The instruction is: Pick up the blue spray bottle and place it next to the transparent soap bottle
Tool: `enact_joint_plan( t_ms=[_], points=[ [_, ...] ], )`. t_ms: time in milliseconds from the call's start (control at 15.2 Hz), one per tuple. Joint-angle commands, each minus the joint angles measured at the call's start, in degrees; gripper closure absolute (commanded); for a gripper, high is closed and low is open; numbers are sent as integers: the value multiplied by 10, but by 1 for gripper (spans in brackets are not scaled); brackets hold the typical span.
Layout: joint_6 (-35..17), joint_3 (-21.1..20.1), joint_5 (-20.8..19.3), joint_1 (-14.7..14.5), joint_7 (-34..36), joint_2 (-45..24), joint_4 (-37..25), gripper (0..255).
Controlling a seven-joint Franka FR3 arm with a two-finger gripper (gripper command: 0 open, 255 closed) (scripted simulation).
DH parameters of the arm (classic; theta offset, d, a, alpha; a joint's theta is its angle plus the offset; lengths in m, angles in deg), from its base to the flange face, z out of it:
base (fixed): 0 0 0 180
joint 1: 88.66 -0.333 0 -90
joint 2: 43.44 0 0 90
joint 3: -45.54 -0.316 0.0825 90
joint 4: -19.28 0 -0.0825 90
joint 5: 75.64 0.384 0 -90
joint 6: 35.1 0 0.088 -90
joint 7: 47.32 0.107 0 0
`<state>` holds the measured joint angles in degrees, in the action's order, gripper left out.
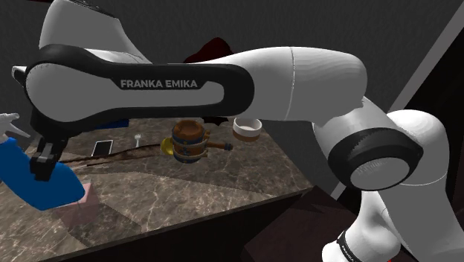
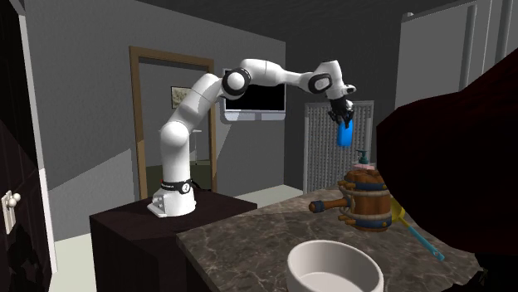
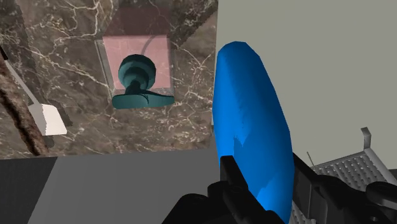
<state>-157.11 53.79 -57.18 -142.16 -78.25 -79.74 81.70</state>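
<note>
Blue spray bottle aloft, beside counter edge

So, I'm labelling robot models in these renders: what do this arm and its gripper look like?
The arm is smooth, rounded white shells with dark joint rings and a black panel bearing white FRANKA EMIKA lettering. The gripper is all black, with two blocky fingers.

A: Solid bright blue on the spray bottle!
B: And the worktop is dark brown, veined white. The soap bottle is pale pink with a teal pump.
</note>
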Motion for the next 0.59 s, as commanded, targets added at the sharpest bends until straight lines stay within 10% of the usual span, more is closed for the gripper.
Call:
enact_joint_plan(
  t_ms=[0, 528],
  points=[
    [-15, -1, 2, -1, -4, -2, 13, 255],
    [-73, -5, 11, -3, -20, -4, 70, 255]
  ],
)
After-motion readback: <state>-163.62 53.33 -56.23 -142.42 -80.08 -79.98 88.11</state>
